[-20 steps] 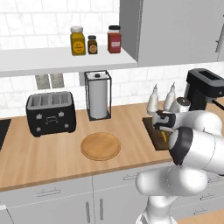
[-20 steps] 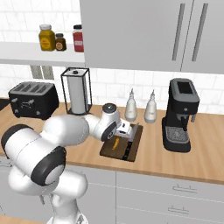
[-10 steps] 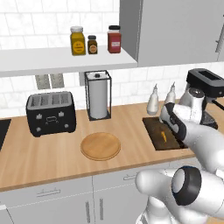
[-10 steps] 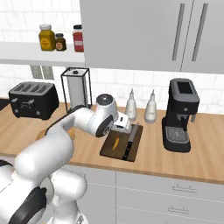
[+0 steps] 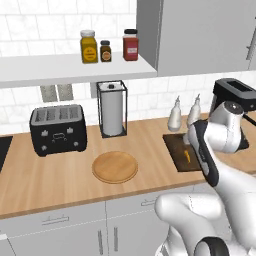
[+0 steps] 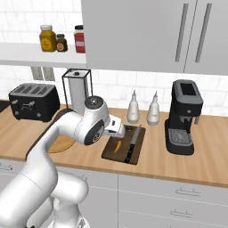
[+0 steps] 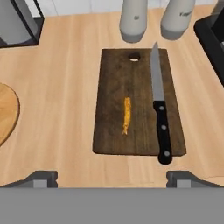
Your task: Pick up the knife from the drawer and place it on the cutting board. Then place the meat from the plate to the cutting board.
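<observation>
While the pincer hangs above the bench with its two dark tips spread wide and nothing between them, the cutting board lies below it in the middle of the hand view. On the board, the meat, a thin orange-yellow strip, rests near the centre, above and between the two tips in the frame and apart from both. The knife lies along the board's right side, its black handle toward the lower edge of the frame and its grey blade pointing to the top; the handle end sits just above the right tip, slightly overhanging the board's edge. Knife and meat lie side by side without touching.

At the top of the hand view stand the bases of two pale bottles, just beyond the board's far end. At the left edge, a curve of the round wooden plate shows, bare where visible.

From the right base view, the board sits in the middle of the bench with the meat and knife on it, the white arm's hand above its left end. A black coffee machine stands to the right, and a black toaster at the left.

From the left base view, the plate lies centre frame, well apart from the board at the right.
</observation>
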